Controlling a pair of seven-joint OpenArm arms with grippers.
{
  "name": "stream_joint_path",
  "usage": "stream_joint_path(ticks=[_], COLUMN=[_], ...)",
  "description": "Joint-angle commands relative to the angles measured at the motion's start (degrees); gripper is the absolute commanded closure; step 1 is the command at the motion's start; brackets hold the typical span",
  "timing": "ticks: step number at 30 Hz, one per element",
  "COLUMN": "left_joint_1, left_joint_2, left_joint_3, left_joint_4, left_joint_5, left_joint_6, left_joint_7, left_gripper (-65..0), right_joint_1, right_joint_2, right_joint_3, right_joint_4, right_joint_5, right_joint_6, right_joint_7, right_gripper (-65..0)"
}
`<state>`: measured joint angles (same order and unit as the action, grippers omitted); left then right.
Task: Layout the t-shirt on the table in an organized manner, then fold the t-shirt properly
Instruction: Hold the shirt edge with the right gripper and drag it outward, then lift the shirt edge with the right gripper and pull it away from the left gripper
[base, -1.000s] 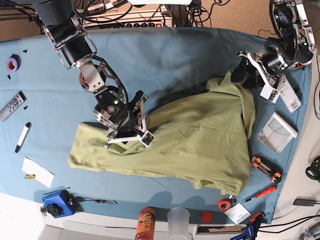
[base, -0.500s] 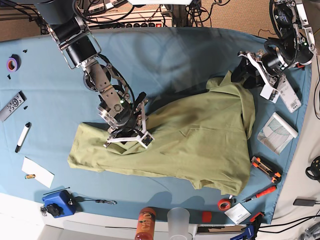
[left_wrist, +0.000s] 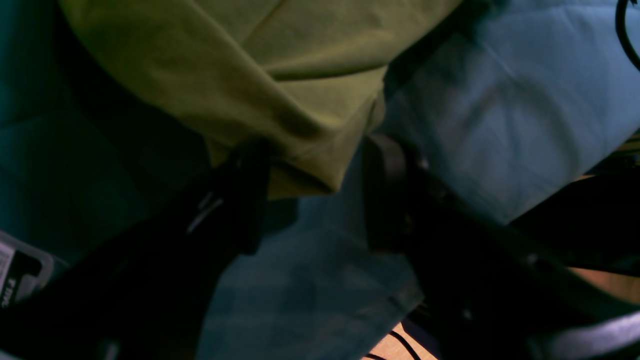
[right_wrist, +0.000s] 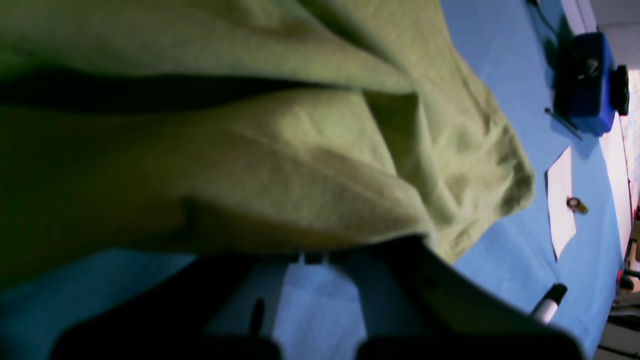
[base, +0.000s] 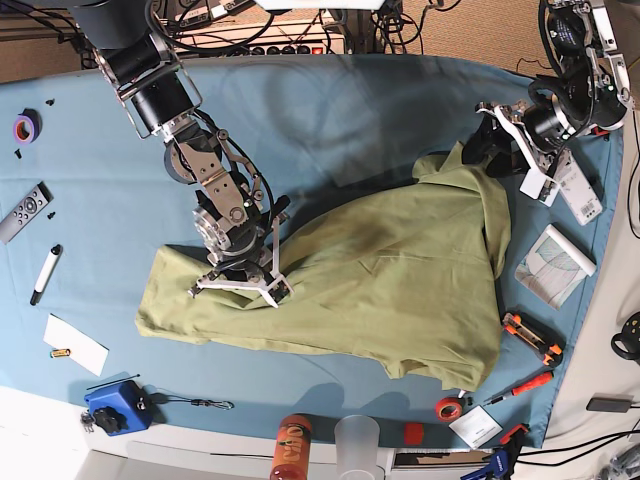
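Observation:
The olive-green t-shirt (base: 400, 290) lies rumpled across the middle and right of the table (base: 330, 120). My right gripper (base: 238, 290) rests on the shirt's left part near its upper edge, with its white fingers nearly closed. In the right wrist view the shirt (right_wrist: 250, 150) bunches just ahead of the gripper (right_wrist: 320, 260). My left gripper (base: 478, 150) sits at the shirt's far right corner, which rises to a peak there. In the left wrist view that corner (left_wrist: 250, 65) lies between the parted dark fingers (left_wrist: 250, 195) of the gripper (left_wrist: 315, 195).
A remote (base: 22, 210), marker (base: 45, 272), paper slip (base: 75, 343) and blue box (base: 115, 405) lie along the left edge. An orange bottle (base: 291, 447) and cup (base: 358, 445) stand at the front. An orange cutter (base: 532, 338), red tape (base: 449, 407) and white box (base: 555, 262) are at the right.
My right gripper has slid left over the shirt and turned. The shirt's outline has barely changed. The left arm has not moved.

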<state>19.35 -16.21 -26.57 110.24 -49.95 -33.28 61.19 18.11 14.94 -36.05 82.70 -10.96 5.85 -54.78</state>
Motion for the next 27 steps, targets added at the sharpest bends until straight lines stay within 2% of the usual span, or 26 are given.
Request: stream_joint_path(ticks=[1,5,10,13,19,22,27], left_joint_1=[-0.15,-0.15,-0.17,-0.17,-0.15,-0.15,-0.11], left_joint_2=[-0.59,-0.59,-0.61,-0.59,-0.59,-0.59,-0.59], left_joint_3=[-0.17,-0.17,-0.17,-0.17,-0.17,-0.17,-0.17], left_joint_4=[0.87,0.87,0.87,0.87,0.87,0.87,0.87], left_joint_5=[-1.03,-1.03,-1.03,-1.03,-1.03,-1.03,-1.03], left_joint_6=[-0.2,-0.17,-0.2,-0.2,-0.2,-0.2,-0.22], left_joint_7=[-1.25,-1.25,-1.25,-1.27,-1.27,-1.25,1.33], left_gripper=[-30.9,-30.9,-30.9,-30.9,-30.9,-30.9,-30.9], right_joint_1=[1.57,1.57,1.16,-1.22,-8.17,-10.86,-14.29], right_joint_2=[0.15,0.15,0.17,0.63,4.37,6.73,8.74], right_joint_3=[0.52,0.52,0.52,0.52,0.52,0.52,0.55], right_joint_4=[0.79,0.81,0.98,3.39,17.59,24.7,29.09], right_joint_5=[-1.09,-1.09,-1.03,-1.07,-1.05,-1.07,-1.11], right_joint_6=[-0.55,-0.24,2.47,2.54,2.4,2.27,2.21], right_joint_7=[0.04,-1.16,-5.14,-5.11,-5.18,-7.15,-8.28], right_gripper=[0.0,0.0,0.0,0.0,0.0,0.0,0.0])
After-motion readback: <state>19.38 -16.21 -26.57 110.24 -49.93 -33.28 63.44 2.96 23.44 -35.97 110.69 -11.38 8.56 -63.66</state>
